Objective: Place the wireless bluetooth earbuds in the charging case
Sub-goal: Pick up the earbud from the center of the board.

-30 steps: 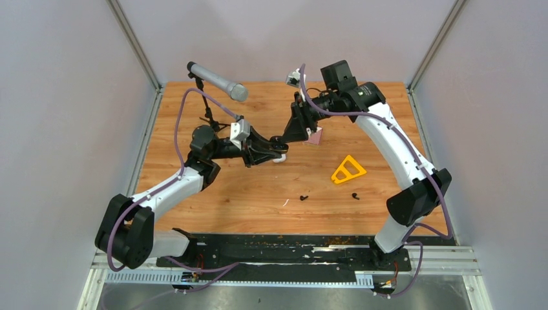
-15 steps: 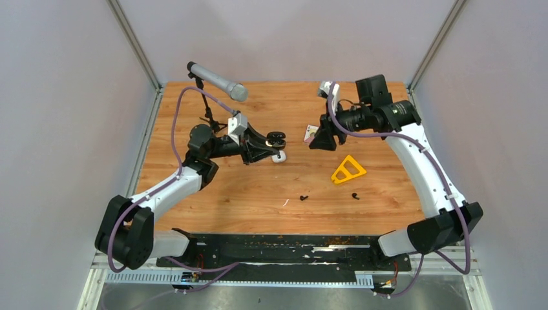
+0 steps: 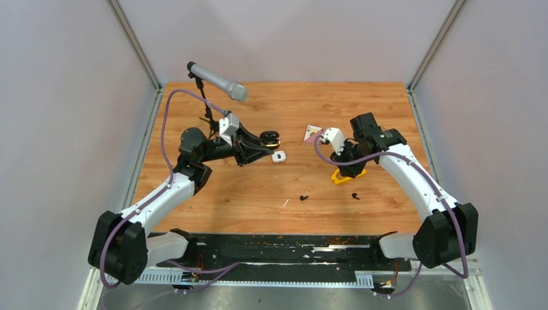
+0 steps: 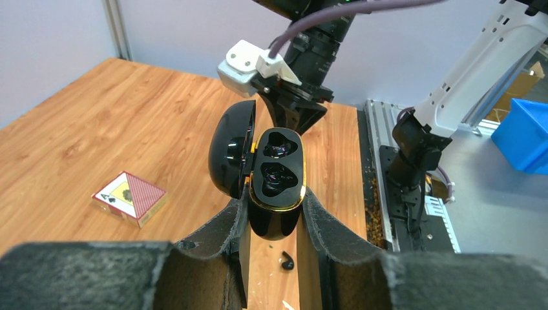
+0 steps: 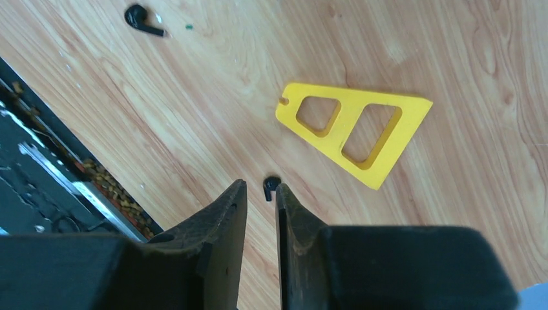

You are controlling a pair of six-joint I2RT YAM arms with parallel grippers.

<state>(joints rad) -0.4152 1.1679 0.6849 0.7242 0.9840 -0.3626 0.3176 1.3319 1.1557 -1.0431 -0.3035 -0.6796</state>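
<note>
My left gripper [image 3: 262, 143] is shut on the black charging case [image 4: 276, 174], held off the table with its lid open and both gold-rimmed wells empty. Two black earbuds lie on the wood near the front: one earbud [image 3: 304, 197] on the left, the other earbud [image 3: 355, 195] on the right. In the right wrist view, one earbud [image 5: 271, 187] sits just past the tips of my right gripper [image 5: 260, 187], whose jaws stand narrowly open with nothing between them. The second earbud [image 5: 142, 18] lies further off. My right gripper [image 3: 342, 166] hovers low by the yellow triangle.
A yellow triangle stencil [image 3: 349, 173] lies under the right wrist. A small white case [image 3: 278, 155] rests below the left gripper. A playing-card box [image 3: 313, 134] and a microphone on a stand [image 3: 216, 81] stand further back. A thin white sliver [image 3: 285, 202] lies near the front.
My right arm has swung away from the left gripper, rightward and down over the yellow triangle, and its jaws have narrowed. The left arm drew slightly back and left, still holding the case.
</note>
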